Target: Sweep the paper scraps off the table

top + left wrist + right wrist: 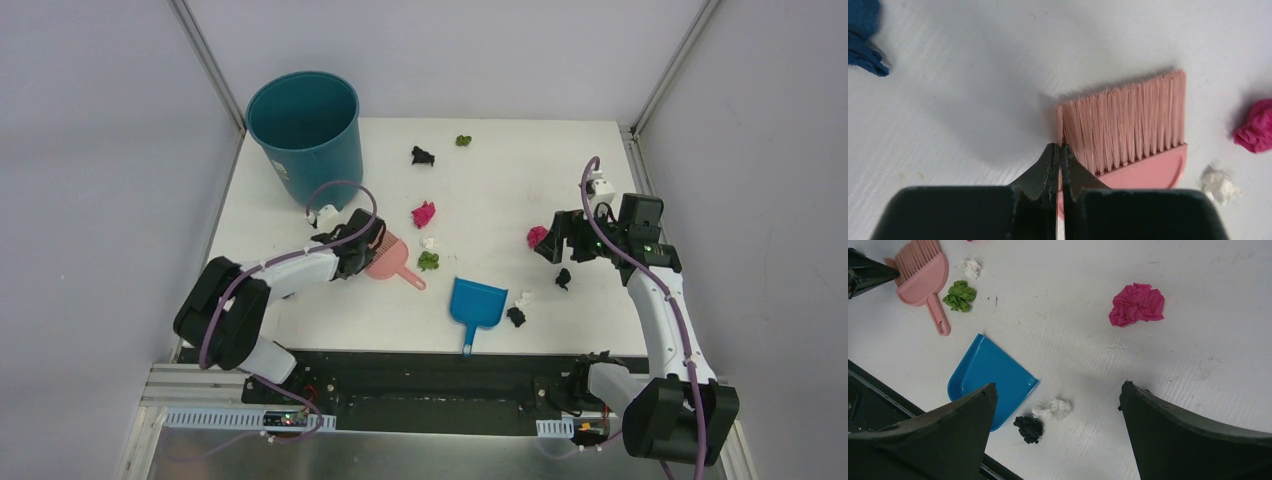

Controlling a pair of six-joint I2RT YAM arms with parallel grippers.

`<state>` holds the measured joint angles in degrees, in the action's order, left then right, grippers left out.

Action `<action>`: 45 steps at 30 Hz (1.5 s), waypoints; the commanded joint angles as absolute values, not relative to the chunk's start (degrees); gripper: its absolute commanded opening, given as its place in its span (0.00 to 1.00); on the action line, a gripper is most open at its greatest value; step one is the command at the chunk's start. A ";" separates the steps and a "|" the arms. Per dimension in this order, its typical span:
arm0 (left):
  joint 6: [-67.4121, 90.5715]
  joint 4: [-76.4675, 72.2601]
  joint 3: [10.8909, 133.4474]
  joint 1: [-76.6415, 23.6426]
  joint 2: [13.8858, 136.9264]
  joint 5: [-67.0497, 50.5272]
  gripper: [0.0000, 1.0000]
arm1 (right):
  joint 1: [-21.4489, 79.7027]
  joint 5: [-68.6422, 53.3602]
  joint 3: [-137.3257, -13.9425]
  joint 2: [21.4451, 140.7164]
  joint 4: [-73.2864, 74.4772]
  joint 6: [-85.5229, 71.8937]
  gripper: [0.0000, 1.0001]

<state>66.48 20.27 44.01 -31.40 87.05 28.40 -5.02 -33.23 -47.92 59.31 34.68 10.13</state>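
Left gripper (1058,160) is closed, pinching the side edge of the pink brush (1128,125). Right gripper (1059,385) hangs open above the table (500,180), where paper scraps (423,214) lie scattered around a blue dustpan (478,300).

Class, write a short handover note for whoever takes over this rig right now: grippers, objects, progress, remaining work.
Left gripper: jaws shut on the edge of the pink brush, which lies on the table.
Right gripper: open, empty, above the table.
Paper scraps: scattered across the table; blue dustpan lies empty near the front edge.
Done: brush gripped.
To do: sweep up every scrap.
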 commanded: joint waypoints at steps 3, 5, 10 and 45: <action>56.18 14.47 39.56 -31.82 70.46 28.54 0.00 | -2.75 -38.70 -49.95 59.15 31.96 6.86 0.92; 50.88 11.36 37.84 -31.82 63.62 28.10 0.00 | -1.48 -38.79 -51.02 59.83 31.69 5.34 0.90; 38.90 4.20 35.53 -31.82 54.47 22.15 0.00 | 4.80 -51.32 -54.49 64.15 32.13 6.33 0.90; 101.98 3.66 31.67 -31.85 53.66 9.74 0.00 | 54.39 -6.87 -82.60 89.16 47.08 19.53 0.80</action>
